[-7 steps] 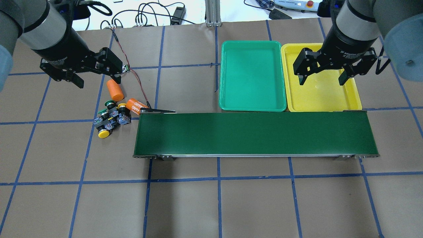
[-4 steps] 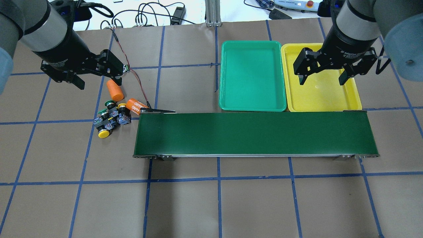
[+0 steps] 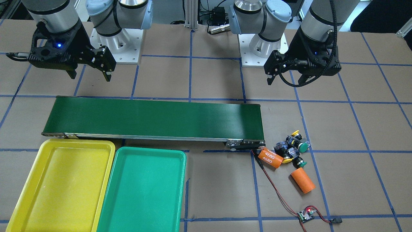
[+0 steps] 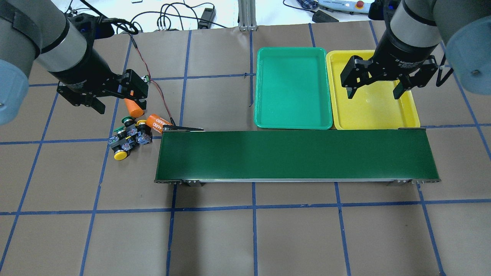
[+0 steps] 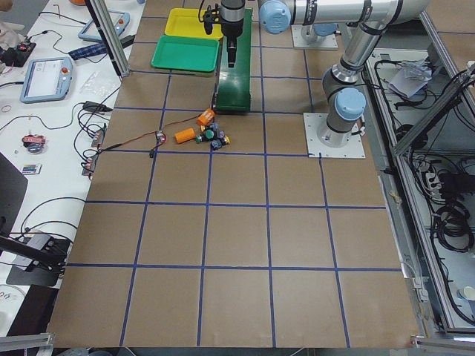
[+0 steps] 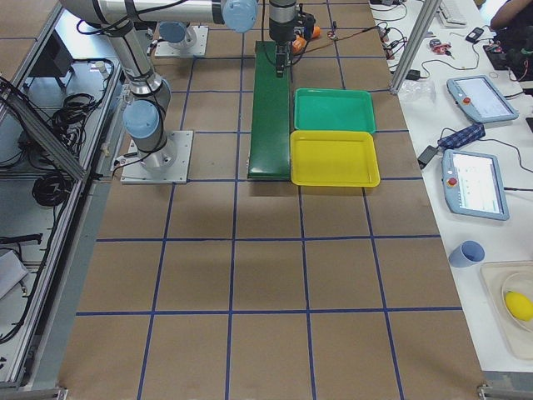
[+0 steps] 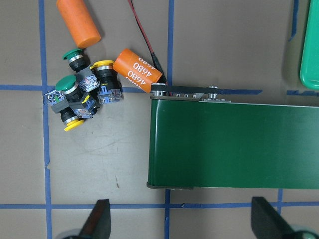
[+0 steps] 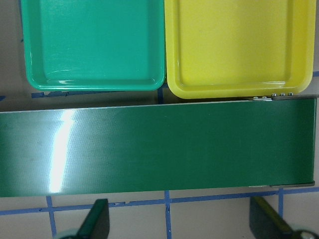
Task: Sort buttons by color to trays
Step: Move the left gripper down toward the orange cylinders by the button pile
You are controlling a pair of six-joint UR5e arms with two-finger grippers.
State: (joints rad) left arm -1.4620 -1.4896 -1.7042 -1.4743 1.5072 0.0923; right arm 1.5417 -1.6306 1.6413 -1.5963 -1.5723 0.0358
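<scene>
Four buttons (image 4: 128, 136) lie in a tight cluster on the table by the left end of the conveyor. They also show in the left wrist view (image 7: 84, 92), two with green caps and two with yellow. My left gripper (image 4: 121, 104) is open and empty above the left end of the conveyor. The green tray (image 4: 293, 88) and the yellow tray (image 4: 376, 111) lie side by side behind the conveyor, both empty. My right gripper (image 4: 373, 96) is open and empty above the conveyor.
A long dark-green conveyor belt (image 4: 295, 155) crosses the middle of the table. A plain orange cylinder (image 3: 302, 180) and one printed "4680" (image 3: 269, 157) lie against the button cluster. A red-black wire runs to a small circuit board (image 3: 305, 215).
My left gripper has moved down a little and now covers part of the plain orange cylinder in the top view. The right arm and the buttons have not moved.
</scene>
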